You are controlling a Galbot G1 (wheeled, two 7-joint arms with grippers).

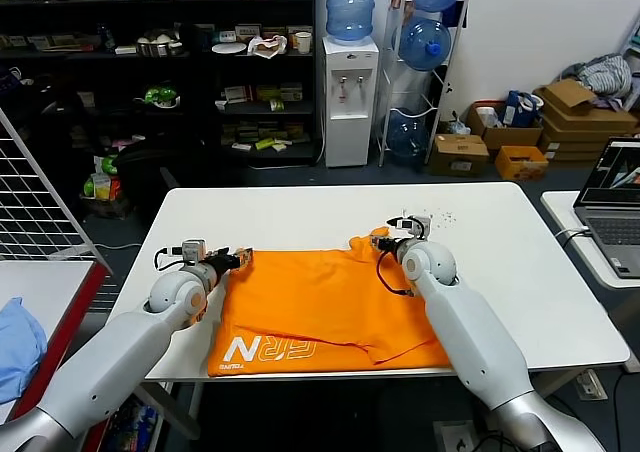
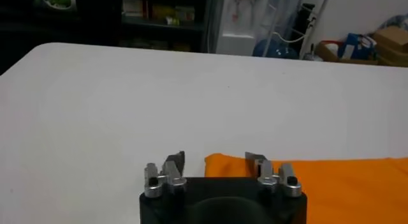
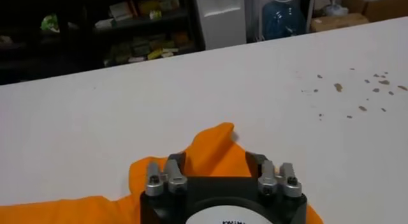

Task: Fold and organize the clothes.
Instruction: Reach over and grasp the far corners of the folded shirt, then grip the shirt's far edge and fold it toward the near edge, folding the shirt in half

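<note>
The bright orange T-shirt (image 1: 320,307) lies flat on the white table (image 1: 300,217), with white lettering (image 1: 270,350) along its near left edge. My left gripper (image 1: 238,259) sits low at the shirt's far left corner, open. In the left wrist view, the corner of the orange shirt (image 2: 223,164) lies between the two fingers of the left gripper (image 2: 215,159). My right gripper (image 1: 385,240) is at the shirt's far right corner, open. In the right wrist view, a raised orange fold (image 3: 213,149) lies between the fingers of the right gripper (image 3: 215,159).
A light blue cloth (image 1: 15,342) lies on a side table at the left. A laptop (image 1: 615,207) stands on another table at the right. A wire rack (image 1: 30,202) stands at the left. Small brown specks (image 3: 357,91) mark the table beyond the right gripper.
</note>
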